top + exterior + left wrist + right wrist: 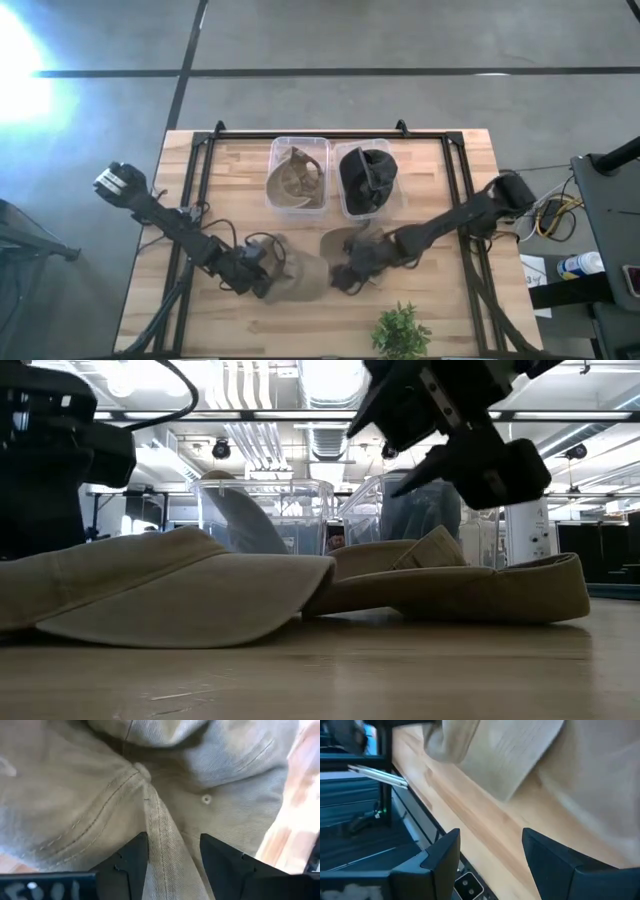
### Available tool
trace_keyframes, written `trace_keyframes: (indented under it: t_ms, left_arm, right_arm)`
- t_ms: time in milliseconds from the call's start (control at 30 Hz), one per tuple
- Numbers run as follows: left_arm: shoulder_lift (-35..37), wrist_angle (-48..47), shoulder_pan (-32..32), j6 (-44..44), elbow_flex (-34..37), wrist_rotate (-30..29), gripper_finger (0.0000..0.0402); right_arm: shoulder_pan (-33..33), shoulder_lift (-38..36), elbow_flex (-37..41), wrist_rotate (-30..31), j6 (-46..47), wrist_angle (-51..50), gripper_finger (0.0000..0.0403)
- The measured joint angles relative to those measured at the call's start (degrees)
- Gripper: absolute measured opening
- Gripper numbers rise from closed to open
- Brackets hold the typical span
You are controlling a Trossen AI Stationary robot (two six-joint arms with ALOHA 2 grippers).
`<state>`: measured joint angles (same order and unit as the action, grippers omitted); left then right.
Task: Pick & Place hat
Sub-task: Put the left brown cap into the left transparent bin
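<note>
The left arm reached from the table's left edge diagonally toward the middle front, its left gripper low over a tan hat that lay flat on the wooden table. In the left wrist view the two dark fingers stood spread, one on each side of a raised seam of the hat's crown, the cloth rising between them; whether they pressed it could not be told.

The right arm came in from the right edge, bent at the elbow, and its right gripper hung well above the table beside a second tan hat. Its fingers were spread with only bare wood between them, the tan cloth lying just ahead of the tips. In the low view this gripper sat raised above the second hat, clear of it.

The two tan hats lay just beside each other, brims overlapping in the low view. Behind them stood two clear bins: the left bin held a tan hat, the right bin a dark one. A small green plant stood at the front edge, near the right gripper. Bare wood lay open at the front left and far right of the table.
</note>
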<state>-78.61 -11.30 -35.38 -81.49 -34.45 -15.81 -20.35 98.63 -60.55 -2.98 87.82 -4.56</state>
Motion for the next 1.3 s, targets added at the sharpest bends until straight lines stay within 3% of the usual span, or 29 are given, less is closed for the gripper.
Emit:
trace_keyframes:
  t_ms: [467,667,900,1300]
  left_arm:
    - [-1.62,5.72,-1.18,3.27,-0.14,1.59,0.0174]
    - [-3.52,5.47,-2.50,3.32,-0.01,4.19,0.0174]
    - [-6.71,6.33,-2.80,3.48,-0.23,3.58,0.0174]
    - [-10.45,13.36,-2.73,3.58,-1.00,3.39,0.0174]
  right_arm:
    - [-1.01,16.43,-13.28,7.08,-0.27,-2.60,0.0209]
    - [-1.77,16.03,-15.19,6.00,-1.30,-5.15,0.0209]
    - [-2.28,12.35,-14.95,7.22,-1.17,-18.19,0.0209]
    - [-1.49,17.34,-14.32,7.55,-2.74,-10.33,0.0209]
